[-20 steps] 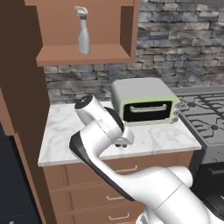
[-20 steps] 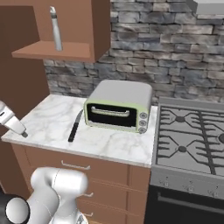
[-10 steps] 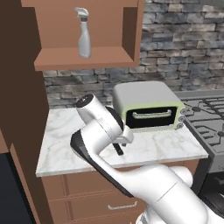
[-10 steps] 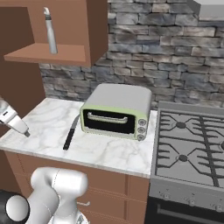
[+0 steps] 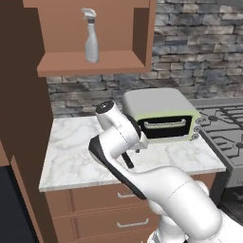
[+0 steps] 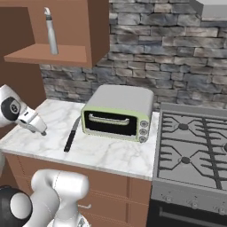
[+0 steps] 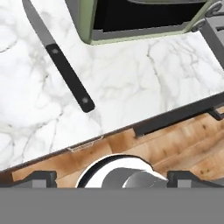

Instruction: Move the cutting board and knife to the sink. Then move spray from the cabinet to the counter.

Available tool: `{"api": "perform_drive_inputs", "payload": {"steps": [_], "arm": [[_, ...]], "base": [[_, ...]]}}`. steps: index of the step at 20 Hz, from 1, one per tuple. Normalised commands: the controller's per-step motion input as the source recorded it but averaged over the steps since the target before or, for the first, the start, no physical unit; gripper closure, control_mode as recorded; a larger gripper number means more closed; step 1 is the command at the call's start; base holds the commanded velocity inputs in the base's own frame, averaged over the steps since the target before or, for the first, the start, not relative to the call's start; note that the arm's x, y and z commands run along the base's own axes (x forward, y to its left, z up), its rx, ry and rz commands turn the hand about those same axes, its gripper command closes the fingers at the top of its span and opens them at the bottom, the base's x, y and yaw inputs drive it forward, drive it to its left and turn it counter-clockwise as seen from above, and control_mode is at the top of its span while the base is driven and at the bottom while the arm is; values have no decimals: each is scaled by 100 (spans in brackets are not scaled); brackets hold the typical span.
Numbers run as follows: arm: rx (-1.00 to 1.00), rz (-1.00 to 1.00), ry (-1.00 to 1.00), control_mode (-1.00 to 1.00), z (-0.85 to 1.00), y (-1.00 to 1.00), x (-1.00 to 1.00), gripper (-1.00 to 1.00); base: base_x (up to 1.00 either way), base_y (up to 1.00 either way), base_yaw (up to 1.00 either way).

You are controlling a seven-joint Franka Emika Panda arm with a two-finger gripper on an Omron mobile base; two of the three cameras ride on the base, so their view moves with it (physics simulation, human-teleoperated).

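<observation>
The knife (image 7: 66, 74), black-handled with a silver blade, lies flat on the white marble counter (image 7: 144, 83) just left of the toaster oven; it also shows as the knife (image 6: 71, 135) and the knife (image 5: 127, 160). My gripper (image 7: 113, 177) hovers open above the counter's front edge, nearer than the knife and holding nothing. In the right base view the gripper (image 6: 41, 129) hangs left of the knife. The spray (image 5: 90, 35) stands upright on the shelf of the open cabinet (image 5: 90, 64), also seen as the spray (image 6: 52, 35). The cutting board and the sink are out of view.
A pale green toaster oven (image 6: 117, 113) sits on the counter's right part, close to the knife's blade. A grey gas stove (image 6: 190, 146) adjoins the counter on the right. Brown drawer fronts (image 7: 175, 140) run below the counter edge. A stone wall backs the counter.
Both base views have shifted and drawn a little closer to the counter, so the camera moved. The arm has moved the gripper closer to the knife, the gripper stays open, and the knife lies where it was.
</observation>
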Motion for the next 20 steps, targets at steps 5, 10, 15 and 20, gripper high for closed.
{"api": "perform_drive_inputs", "payload": {"steps": [5, 10, 15, 20], "arm": [[6, 17, 5, -100, -40, -58, 25, -100], [3, 19, 9, -100, -49, -43, 16, -100], [4, 20, 7, -100, -41, -37, 20, -100], [3, 12, 11, -100, -19, -3, 55, -100]], "base": [[0, 0, 0], [0, 0, 0], [0, 0, 0], [0, 0, 0]]}}
